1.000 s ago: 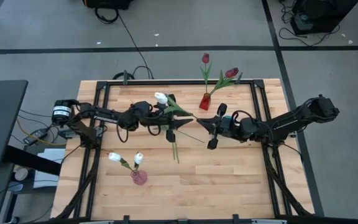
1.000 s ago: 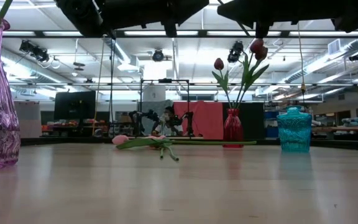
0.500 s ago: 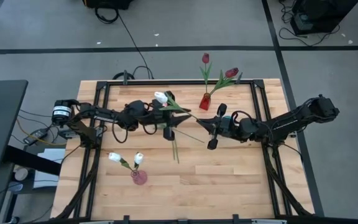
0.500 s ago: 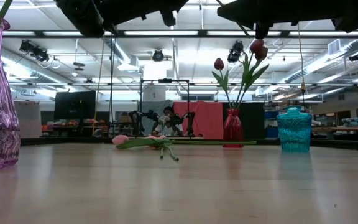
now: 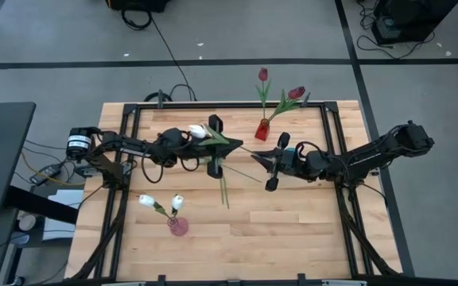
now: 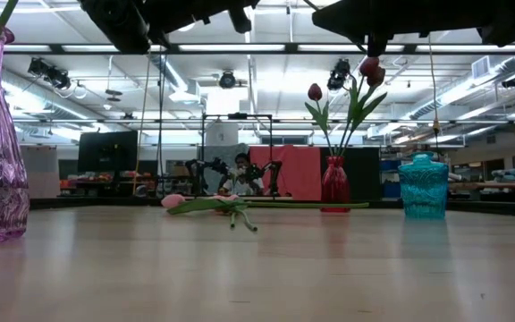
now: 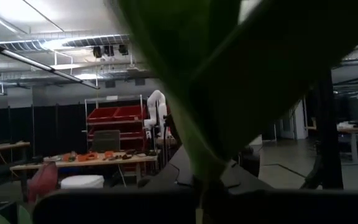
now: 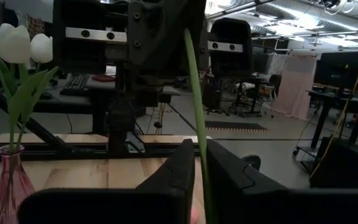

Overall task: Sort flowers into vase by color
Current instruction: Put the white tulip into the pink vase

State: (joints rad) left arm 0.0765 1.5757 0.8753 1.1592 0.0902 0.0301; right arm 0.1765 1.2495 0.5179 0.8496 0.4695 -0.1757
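White tulip (image 5: 198, 132) | now clamped by left gripper (image 5: 213, 143), jaws lately closed | whether right gripper (image 5: 262, 158) also grips it cannot be told | handover under way

red vase (image 5: 261, 129), pink vase (image 5: 178, 227), teal vase (image 6: 423, 187)

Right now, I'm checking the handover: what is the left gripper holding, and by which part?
The left gripper holds the white tulip by its stem, at the leaves. Whether the right gripper also grips it cannot be told.
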